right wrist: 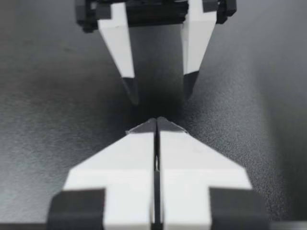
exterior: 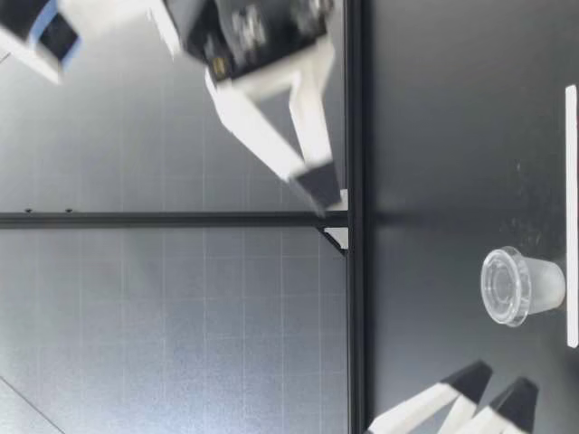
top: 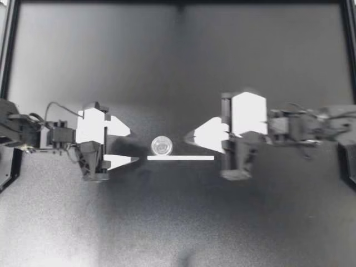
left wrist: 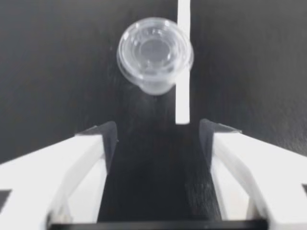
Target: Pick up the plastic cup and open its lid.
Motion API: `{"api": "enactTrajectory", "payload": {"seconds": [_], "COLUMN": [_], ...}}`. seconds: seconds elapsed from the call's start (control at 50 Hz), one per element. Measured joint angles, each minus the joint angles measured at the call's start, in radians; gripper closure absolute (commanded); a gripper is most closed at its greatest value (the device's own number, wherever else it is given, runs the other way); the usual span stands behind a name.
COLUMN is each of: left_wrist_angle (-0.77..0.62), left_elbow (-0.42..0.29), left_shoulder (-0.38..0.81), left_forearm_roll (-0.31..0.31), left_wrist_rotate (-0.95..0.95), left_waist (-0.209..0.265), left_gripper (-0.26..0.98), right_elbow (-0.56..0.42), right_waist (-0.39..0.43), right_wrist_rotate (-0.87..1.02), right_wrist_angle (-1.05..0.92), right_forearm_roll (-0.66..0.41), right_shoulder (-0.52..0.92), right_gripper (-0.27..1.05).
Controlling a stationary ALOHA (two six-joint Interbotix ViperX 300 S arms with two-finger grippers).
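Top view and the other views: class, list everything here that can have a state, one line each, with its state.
plastic cup: upright, not held.
lid: closed, on the cup.
left gripper: open, cup ahead of it, not touching.
right gripper: shut, holding nothing.

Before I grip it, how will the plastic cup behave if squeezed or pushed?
Clear and seemingly empty, the cup is probably light and easily crushed. Its base is narrower than its lid, so a push may tip it.
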Motion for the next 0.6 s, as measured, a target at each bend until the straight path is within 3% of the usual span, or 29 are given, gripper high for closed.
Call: {"api": "enactTrajectory", "payload": {"seconds": [0.32, 0.6], "left_wrist_angle": [-0.097, -0.176], "left_elbow": [-0.046, -0.072], "left_shoulder": [0.118, 0.186], "left_forearm_roll": [0.000, 0.000], "left_wrist_rotate": [0.000, 0.000], "left_waist": [0.000, 0.000], "left_gripper": [0.13, 0.13], "right_elbow": [-0.155, -0.181], "right_waist": [-0.003, -0.003], "right_wrist_rotate": [-0.002, -0.002], "right_wrist_angle": [0.198, 0.221], "right_forearm_roll": [0.000, 0.000], "right_shoulder": [0.146, 0.178], "right_gripper": [0.98, 0.98]}}
